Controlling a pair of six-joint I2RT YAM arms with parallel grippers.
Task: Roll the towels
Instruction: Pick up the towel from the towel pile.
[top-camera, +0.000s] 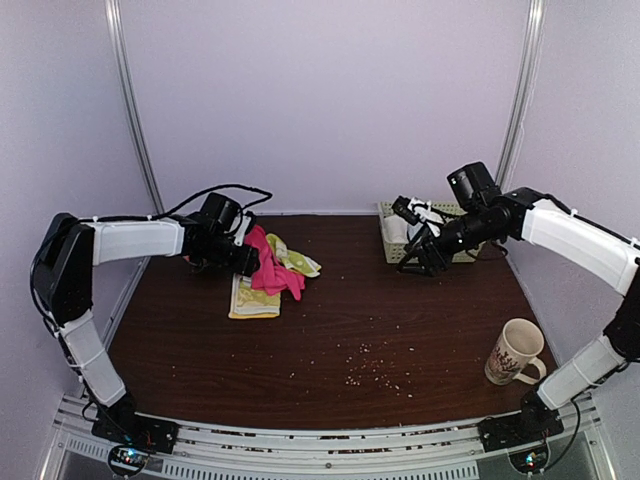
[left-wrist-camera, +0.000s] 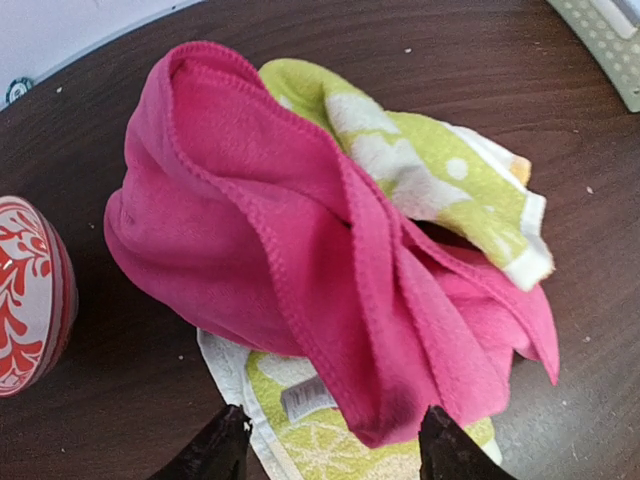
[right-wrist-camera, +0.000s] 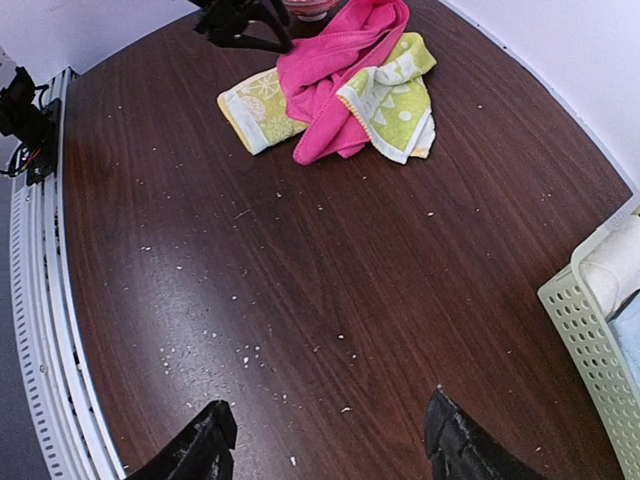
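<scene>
Dark table (top-camera: 400, 330) is holding the pink towel (top-camera: 268, 262) and yellow-green towel (top-camera: 252, 300) heaped unrolled at far left, left gripper (left-wrist-camera: 332, 445) hovering spread just beside them, right gripper (right-wrist-camera: 330, 432) hanging wide, empty, all rolling remaining.

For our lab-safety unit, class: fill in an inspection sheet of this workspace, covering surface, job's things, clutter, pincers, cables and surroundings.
Surface: dark wood table, crumbs scattered toward the front.
Job's things: pink towel draped unrolled over green cloth, rear left.
Clutter: mug front right; basket holding white rolls rear right; red-patterned bowl beside the pink towel.
Pincers: left pincer open at the pink towel's edge; right pincer open, empty, above bare table.
Cables: black cable looping off the left arm.
Surroundings: pale walls; metal rail along the near edge.
</scene>
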